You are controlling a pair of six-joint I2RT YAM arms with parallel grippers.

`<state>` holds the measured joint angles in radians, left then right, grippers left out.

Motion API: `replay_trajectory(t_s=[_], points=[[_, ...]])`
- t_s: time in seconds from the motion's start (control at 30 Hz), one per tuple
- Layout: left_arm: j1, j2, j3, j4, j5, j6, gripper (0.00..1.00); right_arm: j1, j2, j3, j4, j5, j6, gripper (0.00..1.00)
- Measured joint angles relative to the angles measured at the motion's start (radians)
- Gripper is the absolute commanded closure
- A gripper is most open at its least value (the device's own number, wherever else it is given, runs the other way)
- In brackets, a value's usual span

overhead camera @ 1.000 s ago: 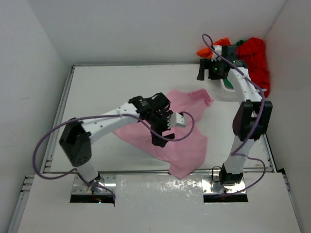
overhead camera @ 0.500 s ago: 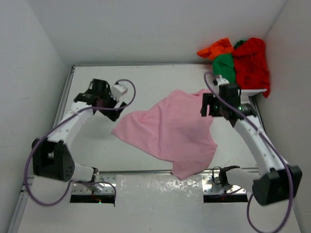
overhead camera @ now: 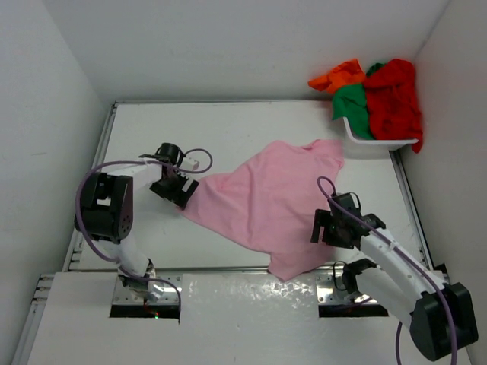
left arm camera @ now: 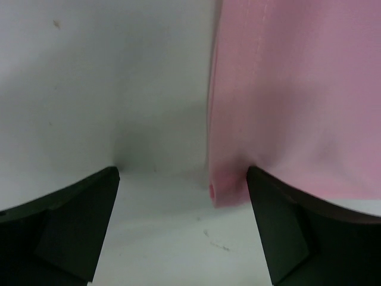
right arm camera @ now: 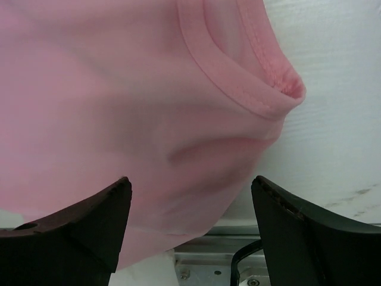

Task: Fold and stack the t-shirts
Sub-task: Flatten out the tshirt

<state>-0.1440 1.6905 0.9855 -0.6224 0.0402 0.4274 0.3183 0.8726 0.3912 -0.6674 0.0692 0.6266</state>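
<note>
We saw the left jaws and right jaws spread wide, empty, at opposite edges of the pink t-shirt [overhead camera: 266, 201].

pink t-shirt [overhead camera: 266, 201]: soft matt cloth, stitched hem | table [overhead camera: 190, 137]: smooth matt white | basket [overhead camera: 380, 143]: white plastic | near-edge plate [overhead camera: 251, 293]: glossy, reflective

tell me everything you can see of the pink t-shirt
The pink t-shirt is plain light pink soft cloth with a stitched neckband, unfolded and loosely spread with wrinkles on the white table, its near corner over the front edge. The open left gripper straddles its left corner; the open right gripper hovers at its neck side. Contact there is unclear.
</note>
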Motion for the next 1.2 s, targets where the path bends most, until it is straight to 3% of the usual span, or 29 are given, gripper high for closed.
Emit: replay_trajectory(t_s=[0.13,0.17,0.23,0.27,0.37,0.47,0.57,0.6,0.67,0.7,0.77,0.8,0.87,0.93,1.03,1.13,1.17,1.2], points=[[-0.002,0.016,-0.023,0.015,0.0,-0.018,0.33,0.006,0.05,-0.069,0.062,0.006,0.029,0.24],[-0.007,0.013,-0.027,0.017,0.01,-0.02,0.5,0.006,0.075,-0.063,0.073,0.008,0.034,0.35],[-0.015,0.004,-0.043,0.029,0.029,-0.022,0.67,0.007,0.122,-0.053,0.132,0.014,0.03,0.56],[-0.023,0.0,-0.048,0.029,0.037,-0.019,0.96,0.006,0.154,-0.043,0.158,0.019,0.028,0.8],[-0.039,-0.002,-0.05,0.024,0.051,-0.01,1.0,0.006,0.305,0.034,0.213,0.033,0.0,1.0],[-0.04,-0.002,-0.049,0.023,0.058,-0.01,1.0,0.006,0.537,0.214,0.225,0.048,-0.06,1.0],[-0.039,0.0,-0.043,0.021,0.058,-0.021,1.0,0.005,0.797,0.509,0.203,0.053,-0.132,0.98],[-0.037,0.002,-0.041,0.029,0.051,-0.029,1.0,0.005,0.875,0.611,0.203,0.049,-0.153,0.83],[-0.034,0.006,-0.035,0.047,0.03,-0.04,1.0,0.003,1.015,0.809,0.204,0.031,-0.196,0.67],[-0.035,0.006,-0.034,0.063,0.016,-0.043,1.0,0.0,1.072,0.894,0.2,0.019,-0.216,0.5],[-0.033,0.01,-0.033,0.097,-0.015,-0.047,1.0,-0.002,1.171,1.049,0.181,0.003,-0.252,0.38],[-0.032,0.011,-0.033,0.11,-0.025,-0.048,1.0,-0.002,1.198,1.098,0.173,-0.001,-0.27,0.27],[-0.031,0.011,-0.036,0.132,-0.031,-0.051,1.0,-0.004,1.213,1.143,0.149,-0.003,-0.305,0.2],[-0.031,0.011,-0.04,0.142,-0.033,-0.053,1.0,-0.008,1.19,1.145,0.126,-0.007,-0.332,0.18],[-0.031,0.01,-0.044,0.153,-0.037,-0.059,1.0,-0.019,1.082,1.075,0.122,-0.013,-0.347,0.21],[-0.031,0.009,-0.045,0.155,-0.038,-0.063,1.0,-0.034,0.871,0.917,0.161,-0.024,-0.339,0.36],[-0.031,0.009,-0.045,0.155,-0.039,-0.063,1.0,-0.038,0.802,0.863,0.182,-0.029,-0.331,0.47],[-0.031,0.008,-0.046,0.155,-0.04,-0.063,1.0,-0.042,0.745,0.814,0.195,-0.032,-0.324,0.53]])
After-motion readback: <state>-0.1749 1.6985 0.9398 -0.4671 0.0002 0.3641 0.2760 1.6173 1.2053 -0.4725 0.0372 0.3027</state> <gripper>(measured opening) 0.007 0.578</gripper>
